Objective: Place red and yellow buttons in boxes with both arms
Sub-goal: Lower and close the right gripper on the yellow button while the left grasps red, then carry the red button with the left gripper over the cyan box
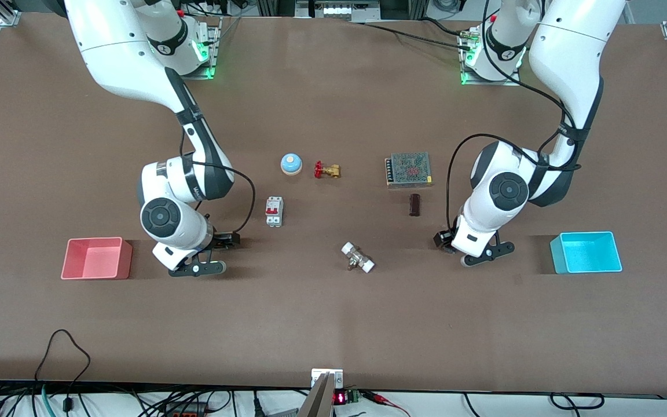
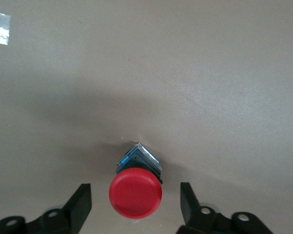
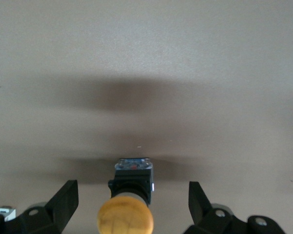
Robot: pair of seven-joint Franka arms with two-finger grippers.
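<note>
From my remote station I see both arms folded low over the brown counter [image 1: 333,324], elbows bent and wrists tipped down near the surface.

The right arm [image 1: 180,191] reaches from its base toward the front camera, and its gripper [image 3: 132,204] hangs just beside the pink box [image 1: 96,258]. In the right wrist view the fingers [image 3: 63,202] stand wide, one on each side of the yellow button [image 3: 125,217], clear of it. The button sits on the counter, its dark body [image 3: 132,178] under the cap.

The left arm [image 1: 513,185] mirrors that pose at its own end of the counter, its gripper [image 2: 136,204] low and near the cyan box [image 1: 586,252], with a gap of bare counter between them. In the left wrist view its fingers [image 2: 80,204] are also spread wide, flanking the red button [image 2: 136,195] without touching it. That button rests on the counter too, its block turned corner-on.

Both boxes sit open, neither holding a button.

Between the arms lie a blue bell [image 1: 290,164], a brass valve with a red wheel [image 1: 326,170], a breaker [image 1: 274,211], a mesh-topped power supply [image 1: 409,169], a small dark block [image 1: 414,205] and a white-ended fitting [image 1: 358,257].
</note>
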